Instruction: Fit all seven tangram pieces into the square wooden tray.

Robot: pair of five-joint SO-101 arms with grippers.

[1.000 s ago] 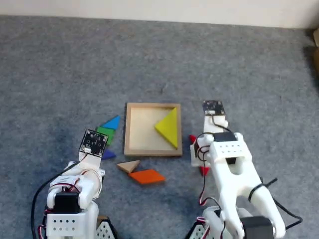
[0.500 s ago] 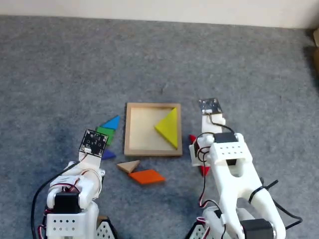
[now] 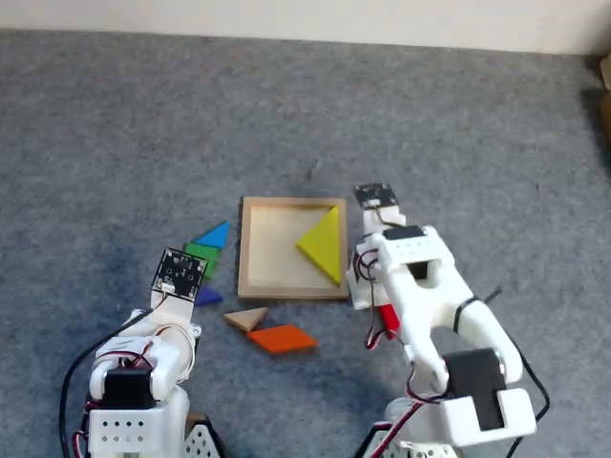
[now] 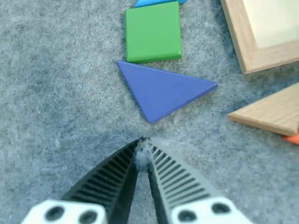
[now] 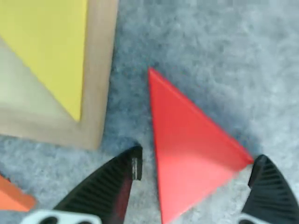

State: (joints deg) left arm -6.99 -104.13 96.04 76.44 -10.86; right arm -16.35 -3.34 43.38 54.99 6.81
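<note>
Right pincer swung toward tray | open astride red triangle | left pincer closed

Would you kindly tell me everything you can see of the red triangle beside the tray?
The red triangle is a flat, smooth painted piece with sharp corners, lying on the grey carpet just outside the rim of the wooden tray, not touching it. The right gripper is open with one finger either side of it; contact is unclear.

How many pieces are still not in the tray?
6: light blue piece, green square and dark blue triangle left of the wooden tray; tan triangle and orange piece in front of it; red triangle on its right. None looks hidden.
</note>
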